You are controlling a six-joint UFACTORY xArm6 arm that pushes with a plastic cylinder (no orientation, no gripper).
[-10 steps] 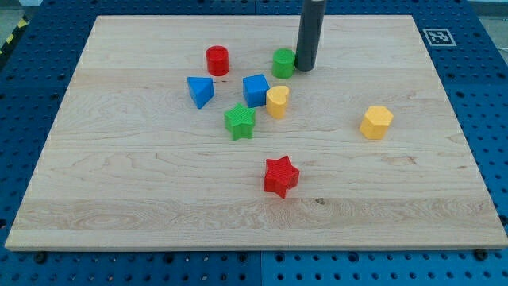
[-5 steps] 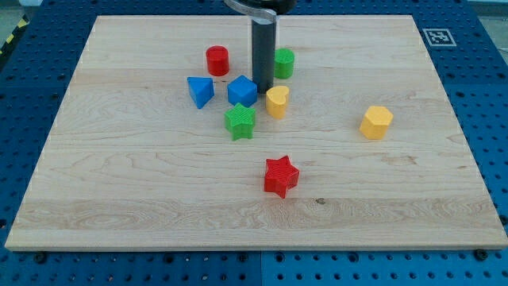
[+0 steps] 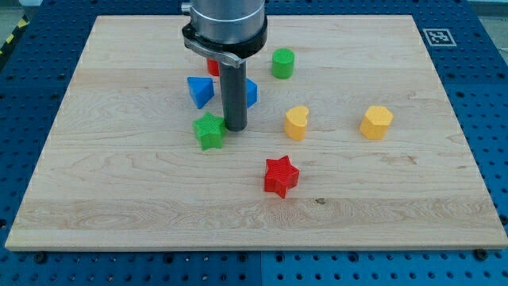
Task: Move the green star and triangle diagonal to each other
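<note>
The green star [image 3: 209,130] lies on the wooden board left of centre. My tip [image 3: 235,128] stands just to its right, touching or nearly touching it. The blue triangle [image 3: 200,90] sits above and slightly left of the star. The rod and arm head hide most of the blue cube [image 3: 251,91] and the red cylinder [image 3: 213,67] behind them.
A green cylinder [image 3: 282,63] stands near the view's top. A yellow heart [image 3: 297,123] lies right of my tip, a yellow hexagon [image 3: 376,121] further right, and a red star [image 3: 280,175] below centre. The board's edge [image 3: 254,248] runs along the view's bottom.
My tip moved from the green cylinder down and left between the blocks. The green star slid left and down, the yellow heart slid right and down, the blue cube shifted.
</note>
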